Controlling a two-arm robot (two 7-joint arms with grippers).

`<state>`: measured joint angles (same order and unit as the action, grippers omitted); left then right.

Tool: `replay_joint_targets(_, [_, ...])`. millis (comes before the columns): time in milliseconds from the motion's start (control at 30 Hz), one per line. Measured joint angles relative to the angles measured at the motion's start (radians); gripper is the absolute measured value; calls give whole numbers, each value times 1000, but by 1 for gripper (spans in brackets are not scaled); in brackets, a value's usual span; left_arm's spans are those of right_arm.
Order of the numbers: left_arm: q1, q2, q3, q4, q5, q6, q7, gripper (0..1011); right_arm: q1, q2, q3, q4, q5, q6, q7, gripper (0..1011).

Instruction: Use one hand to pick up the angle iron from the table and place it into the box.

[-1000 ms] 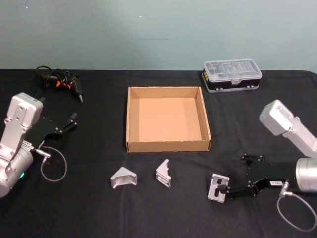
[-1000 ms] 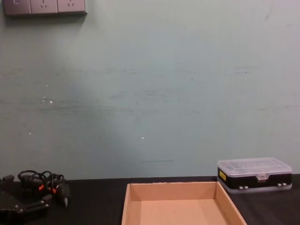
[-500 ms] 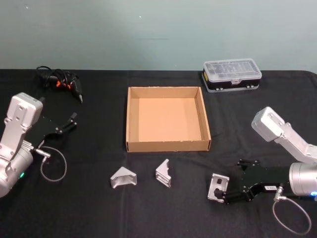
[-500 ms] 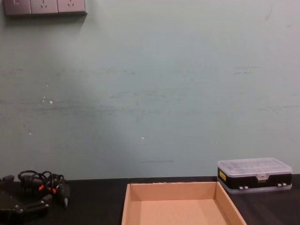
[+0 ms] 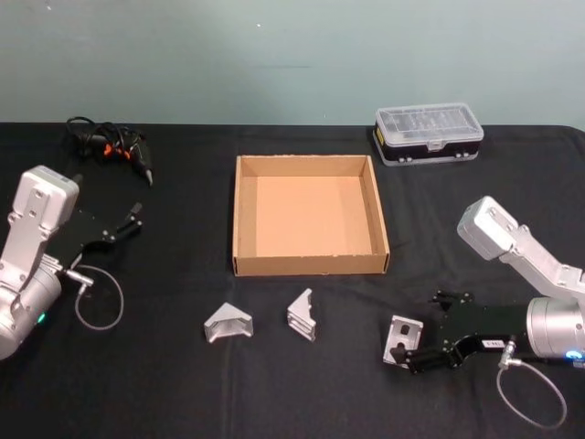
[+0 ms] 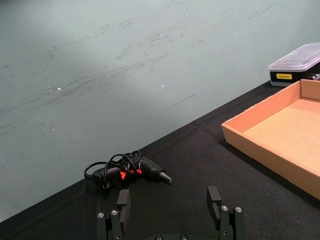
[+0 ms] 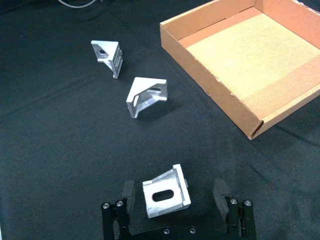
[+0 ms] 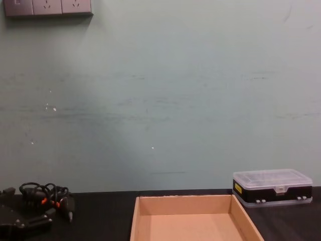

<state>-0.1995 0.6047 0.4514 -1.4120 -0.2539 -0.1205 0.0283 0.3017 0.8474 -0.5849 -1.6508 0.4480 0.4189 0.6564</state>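
Three silver angle irons lie on the black table [image 5: 164, 384] in front of the tan box [image 5: 306, 266]: one at the left [image 5: 228, 324], one in the middle [image 5: 302, 315], one at the right [image 5: 401, 337]. My right gripper [image 5: 413, 350] is down at the right one and stands open. In the right wrist view that angle iron [image 7: 165, 198] sits between the two fingers [image 7: 128, 192], with a gap on each side. The box [image 7: 215, 87] is empty. My left gripper [image 5: 125, 226] is parked open at the table's left, holding nothing.
A clear-lidded black case [image 5: 428, 134] stands behind the box at the right. A tangle of black cables with orange bits [image 5: 110, 146] lies at the back left. The other two angle irons [image 7: 146, 95] [image 7: 107, 56] lie beyond my right gripper.
The right arm has come lower and a little towards the table's front, with its open fingers staying around the right angle iron. The left arm has barely moved.
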Motion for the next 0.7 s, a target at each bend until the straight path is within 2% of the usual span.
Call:
replay_joint_targets(233, [0,0,0,0,0,0,0,1000,-1,0,0,19,-4,-13,7,1002])
replay_joint_targets(700, [0,0,0,0,0,0,0,1000,6,-2,-5,21,-16,0,14,1002])
